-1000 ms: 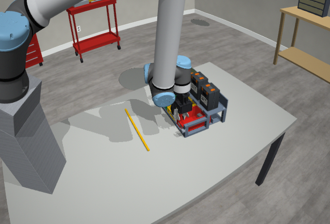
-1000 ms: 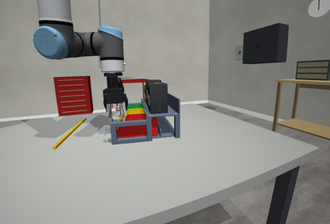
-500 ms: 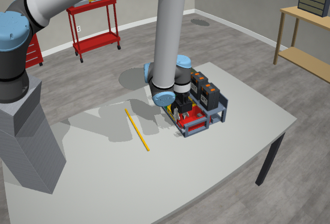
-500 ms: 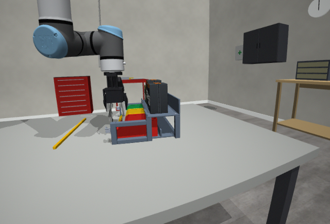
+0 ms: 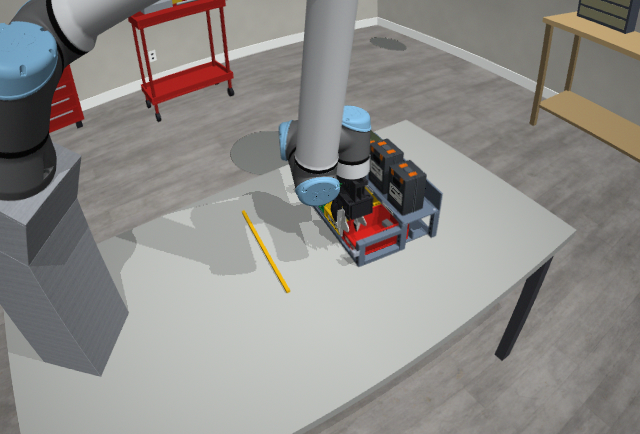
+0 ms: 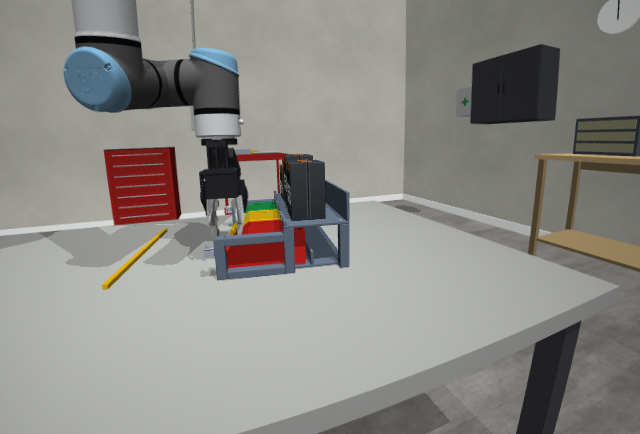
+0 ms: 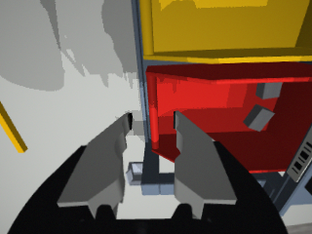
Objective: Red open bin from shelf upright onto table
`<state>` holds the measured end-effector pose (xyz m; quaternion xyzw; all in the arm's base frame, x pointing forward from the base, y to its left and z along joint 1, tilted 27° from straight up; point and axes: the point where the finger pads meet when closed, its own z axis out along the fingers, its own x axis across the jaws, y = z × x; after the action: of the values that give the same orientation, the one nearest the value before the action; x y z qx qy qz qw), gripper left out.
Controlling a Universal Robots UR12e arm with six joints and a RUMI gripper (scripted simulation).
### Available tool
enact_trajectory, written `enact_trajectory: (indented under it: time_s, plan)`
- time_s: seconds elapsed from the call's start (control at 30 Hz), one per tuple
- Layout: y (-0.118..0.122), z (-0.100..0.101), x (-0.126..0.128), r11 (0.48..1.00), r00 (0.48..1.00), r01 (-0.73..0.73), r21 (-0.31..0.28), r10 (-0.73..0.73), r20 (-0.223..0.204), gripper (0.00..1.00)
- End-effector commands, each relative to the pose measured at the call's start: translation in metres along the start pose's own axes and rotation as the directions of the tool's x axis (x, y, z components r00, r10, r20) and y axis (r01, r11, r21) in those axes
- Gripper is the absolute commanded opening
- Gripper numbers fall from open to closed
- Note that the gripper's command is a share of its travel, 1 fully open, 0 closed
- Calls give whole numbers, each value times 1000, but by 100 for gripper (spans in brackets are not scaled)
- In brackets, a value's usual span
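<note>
The red open bin [image 5: 381, 223] [image 6: 255, 253] [image 7: 210, 97] sits in the end slot of the low blue-grey shelf [image 5: 435, 200] [image 6: 338, 196] [image 7: 140, 49] on the table. Two small grey parts [image 7: 259, 118] lie inside it. My gripper [image 5: 351, 223] [image 6: 225, 220] [image 7: 152, 113] points down at the bin's outer side. It is partly open, with one finger inside the bin and the other outside the shelf rail. The fingers straddle the bin's wall without clamping it.
A yellow bin [image 7: 224, 29] [image 6: 261, 218] and a green bin [image 6: 261, 206] sit behind the red one. Two black boxes [image 5: 405, 186] [image 6: 305, 181] stand on the shelf's upper level. A yellow rod [image 5: 265, 251] [image 6: 134, 258] [image 7: 12, 129] lies on the table [image 5: 413, 315] to the left.
</note>
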<state>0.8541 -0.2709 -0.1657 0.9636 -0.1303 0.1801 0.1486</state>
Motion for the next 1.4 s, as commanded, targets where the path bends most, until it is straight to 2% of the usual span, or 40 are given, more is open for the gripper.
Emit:
enact_trajectory:
  time_s: [0.0,0.2,0.37,0.77,0.93,1.37]
  plan:
    - [0,-1,1,1000,1000,0,0,0,-1,26]
    - [0,-1,1,1000,1000,0,0,0,-1,26]
    - [0,9,1,1000,1000,0,0,0,-1,26]
    - [0,9,1,1000,1000,0,0,0,-1,26]
    - [0,19,1,1000,1000,0,0,0,-1,26]
    - [0,20,1,1000,1000,0,0,0,-1,26]
